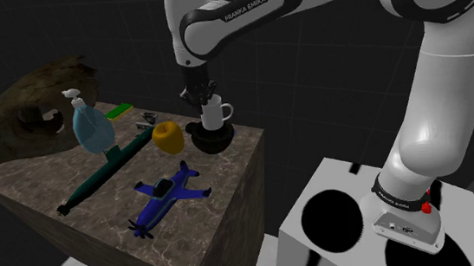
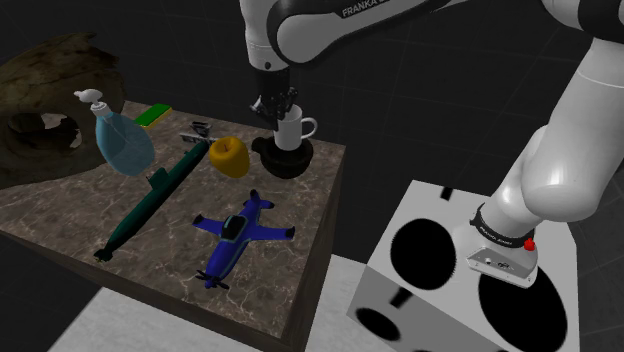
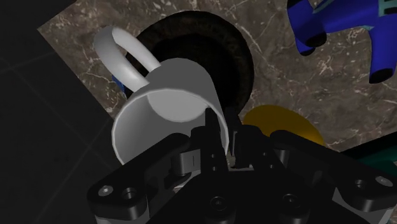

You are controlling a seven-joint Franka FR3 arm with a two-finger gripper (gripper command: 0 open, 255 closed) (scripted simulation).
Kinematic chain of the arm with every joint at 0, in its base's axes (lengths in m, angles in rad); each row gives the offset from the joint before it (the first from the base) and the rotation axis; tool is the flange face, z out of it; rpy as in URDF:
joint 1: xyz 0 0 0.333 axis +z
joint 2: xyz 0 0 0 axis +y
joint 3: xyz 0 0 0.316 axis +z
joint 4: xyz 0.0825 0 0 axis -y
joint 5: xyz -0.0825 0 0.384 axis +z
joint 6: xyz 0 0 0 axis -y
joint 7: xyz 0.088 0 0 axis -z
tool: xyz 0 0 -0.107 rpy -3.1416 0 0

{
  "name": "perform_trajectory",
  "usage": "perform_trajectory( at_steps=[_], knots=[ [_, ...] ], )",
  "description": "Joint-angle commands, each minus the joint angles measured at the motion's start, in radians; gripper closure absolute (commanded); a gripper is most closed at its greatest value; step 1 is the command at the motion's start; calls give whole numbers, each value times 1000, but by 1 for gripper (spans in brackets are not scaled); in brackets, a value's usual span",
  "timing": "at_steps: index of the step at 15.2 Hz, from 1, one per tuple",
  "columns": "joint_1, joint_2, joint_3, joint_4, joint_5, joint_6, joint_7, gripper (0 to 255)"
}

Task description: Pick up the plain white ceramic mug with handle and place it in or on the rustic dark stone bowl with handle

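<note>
A plain white mug (image 1: 216, 115) with its handle (image 1: 227, 110) pointing to the shoulder view's right hangs upright directly over the dark bowl (image 1: 211, 140), its base about level with the bowl's rim. The bowl stands near the far right corner of the marble-topped table (image 1: 229, 167). My black gripper (image 1: 200, 95) comes down from above and is shut on the mug's rim on the side away from the handle. In the wrist view the fingers (image 3: 209, 127) pinch the wall of the mug (image 3: 167, 102), and the bowl (image 3: 236, 54) lies beneath it. The second exterior view shows the mug (image 2: 291, 130) above the bowl (image 2: 281, 158).
Next to the bowl sits a yellow rounded object (image 1: 167, 138). A blue toy plane (image 1: 167, 198), a long green submarine (image 1: 104, 171), a pale blue spray bottle (image 1: 90, 126), a flat green item (image 1: 119, 110) and a dark rock-like shape (image 1: 34, 113) occupy the table. The table's right edge drops off beside the bowl.
</note>
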Motion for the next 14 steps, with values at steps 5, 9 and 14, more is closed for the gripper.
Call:
perform_trajectory(
  at_steps=[5,9,14],
  knots=[
    [-1,5,-1,-12,-2,17,0,255],
    [-1,5,-1,-12,-2,17,0,0],
    [-1,5,-1,-12,-2,17,0,0]
  ],
)
